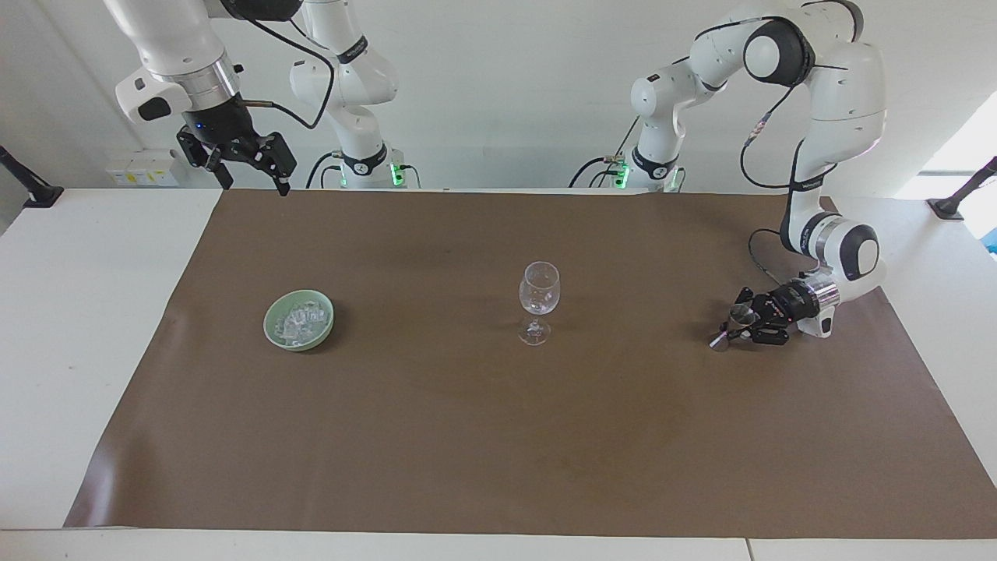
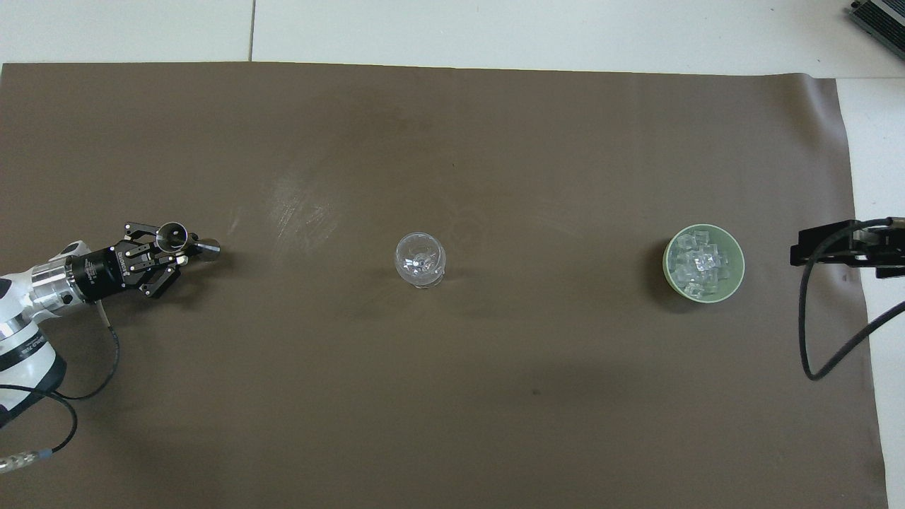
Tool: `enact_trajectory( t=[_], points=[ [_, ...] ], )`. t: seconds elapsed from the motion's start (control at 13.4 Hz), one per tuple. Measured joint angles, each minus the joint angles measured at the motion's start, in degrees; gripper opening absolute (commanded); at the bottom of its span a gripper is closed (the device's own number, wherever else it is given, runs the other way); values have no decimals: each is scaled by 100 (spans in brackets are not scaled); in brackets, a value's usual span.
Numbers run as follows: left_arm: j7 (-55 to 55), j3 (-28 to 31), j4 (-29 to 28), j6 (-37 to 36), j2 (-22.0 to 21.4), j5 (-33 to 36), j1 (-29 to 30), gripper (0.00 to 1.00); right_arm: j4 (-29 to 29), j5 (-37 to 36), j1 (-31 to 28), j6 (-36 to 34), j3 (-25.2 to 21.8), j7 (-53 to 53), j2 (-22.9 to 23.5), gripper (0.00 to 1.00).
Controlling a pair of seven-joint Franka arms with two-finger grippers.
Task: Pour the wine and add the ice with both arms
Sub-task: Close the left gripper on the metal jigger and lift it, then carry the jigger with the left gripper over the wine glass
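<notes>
A small metal jigger (image 1: 731, 326) (image 2: 172, 236) stands upright on the brown mat near the left arm's end. My left gripper (image 1: 744, 326) (image 2: 177, 251) lies low over the mat, shut on the jigger's waist. No wine shows; the jigger's inside is partly in view. A clear stemmed glass (image 1: 539, 300) (image 2: 420, 260) stands upright at the mat's middle. Ice (image 1: 300, 318) (image 2: 698, 266) fills a pale green bowl (image 1: 269, 321) (image 2: 739, 263) toward the right arm's end. My right gripper (image 1: 255, 185) hangs open and high over the mat's end by its own base, waiting.
The brown mat (image 1: 467, 436) covers most of the white table (image 1: 86, 312). A black cable (image 2: 806, 332) loops down from the right wrist past the bowl. Black clamps (image 1: 31, 191) stand at both of the table's ends.
</notes>
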Motion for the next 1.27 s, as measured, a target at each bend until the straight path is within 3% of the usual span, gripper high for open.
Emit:
enact_trajectory(
  t=[0.52,1.27],
  points=[
    [-4,-42,32,-418,-60,-155,-17,0,0,0,0,0,0,0,0,100],
    [-812,-87,36,-443,-673,-157,-622,0,0,0,0,0,0,0,0,100]
  ],
)
